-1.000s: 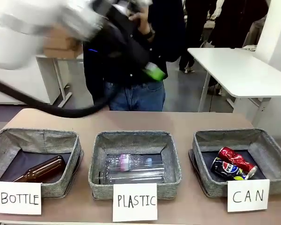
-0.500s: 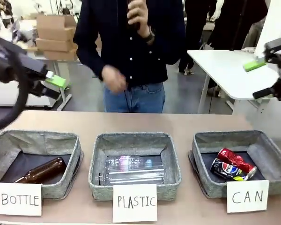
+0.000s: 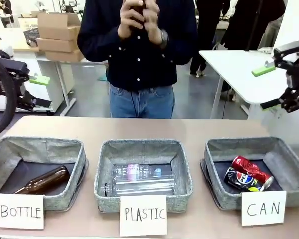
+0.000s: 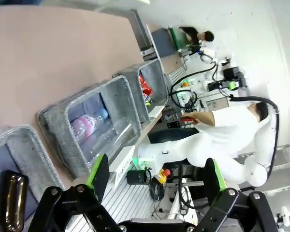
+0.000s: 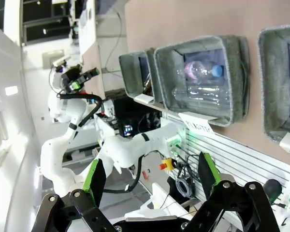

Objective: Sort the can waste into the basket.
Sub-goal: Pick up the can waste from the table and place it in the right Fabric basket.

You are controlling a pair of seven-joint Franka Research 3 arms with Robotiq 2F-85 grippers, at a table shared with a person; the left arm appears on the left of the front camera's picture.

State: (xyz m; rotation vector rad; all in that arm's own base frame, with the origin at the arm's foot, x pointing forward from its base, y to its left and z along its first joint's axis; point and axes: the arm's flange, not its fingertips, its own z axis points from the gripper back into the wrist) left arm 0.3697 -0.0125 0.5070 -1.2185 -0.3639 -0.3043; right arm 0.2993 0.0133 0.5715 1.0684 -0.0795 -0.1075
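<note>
The red can [image 3: 252, 169] and the dark Pepsi can [image 3: 240, 180] lie side by side inside the grey basket [image 3: 239, 145] behind the "CAN" card [image 3: 263, 207], at the table's right. My right gripper [image 3: 268, 87] hangs open and empty high above that basket's far right side. At the far left, high above the table, my left gripper [image 3: 37, 91] is open and empty too. The left wrist view shows its open fingers [image 4: 97, 171] and, far off, the red can [image 4: 145, 87] in the basket [image 4: 157, 79]. The right wrist view shows the open right gripper [image 5: 151, 174] and the basket's edge [image 5: 275, 82].
A "PLASTIC" basket [image 3: 143, 147] in the middle holds clear bottles, and a "BOTTLE" basket [image 3: 40, 147] on the left holds a brown bottle [image 3: 45, 180]. A person [image 3: 139, 55] stands at the far side with both hands raised to the chest. A white table [image 3: 249, 74] stands behind on the right.
My left arm swung from across the middle back to the far left. The right gripper came into view at the right. The person raised the other hand too. The cans have not moved.
</note>
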